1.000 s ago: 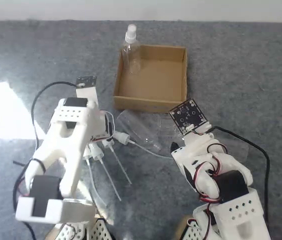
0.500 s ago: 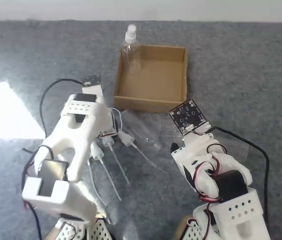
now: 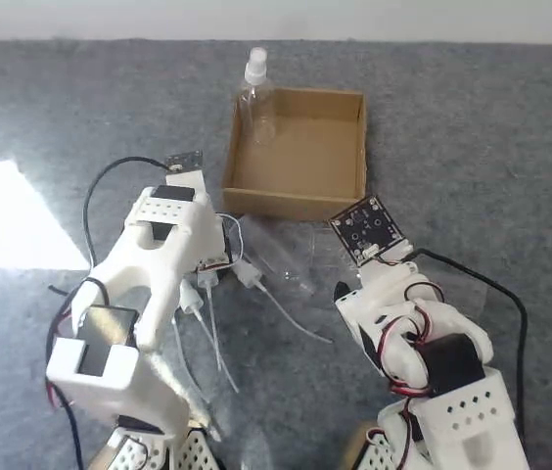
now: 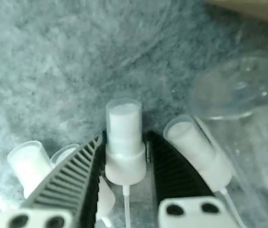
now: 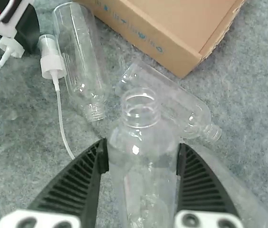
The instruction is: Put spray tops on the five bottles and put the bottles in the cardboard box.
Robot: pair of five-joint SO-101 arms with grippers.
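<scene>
Cardboard box (image 3: 292, 203) holds one spray-topped bottle (image 3: 255, 98) upright

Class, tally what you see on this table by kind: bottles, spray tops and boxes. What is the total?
Bottles: 5
Tops: 5, one of them fitted
Box: 1
Total: 11

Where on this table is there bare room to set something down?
Bare table lies right of the cardboard box, and left of it. Its floor is free except the capped bottle in one far corner. In front of the box it's crowded: loose bottles and spray tops.
</scene>
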